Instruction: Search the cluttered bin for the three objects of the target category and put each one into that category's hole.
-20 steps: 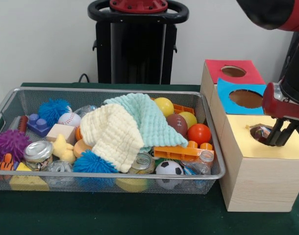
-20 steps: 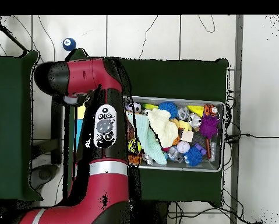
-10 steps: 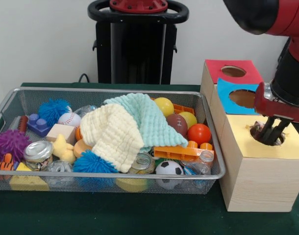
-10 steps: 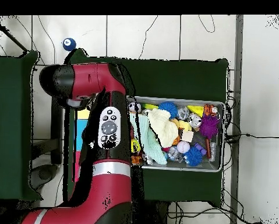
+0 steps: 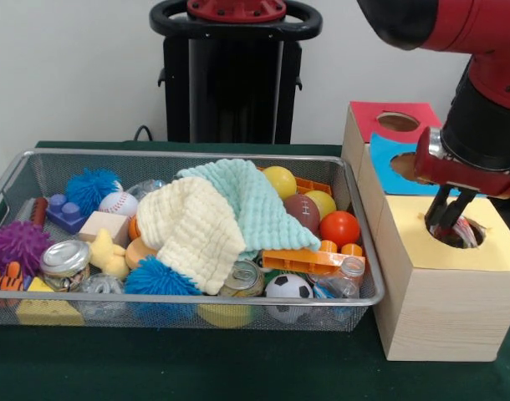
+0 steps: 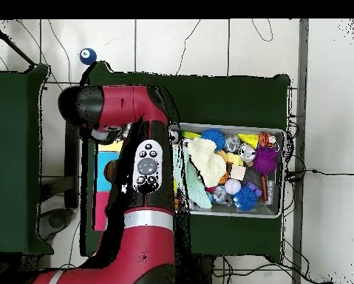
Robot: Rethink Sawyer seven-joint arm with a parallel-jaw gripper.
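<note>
Change from a second ago: the gripper has shifted leftward and now hangs at the near-left edge of the hole in the yellow box top, its fingers drawn close together, pinching nothing visible. Before, they stood just as close together at the hole's right side.

Near: wire bin on the green table, holding a soccer ball, tin cans, blue spiky balls, two cloths, an orange ball, a brown football with its long axis tilted up-left, and a baseball.

Far: blue and red box tops.

Overhead, the arm covers the boxes.
</note>
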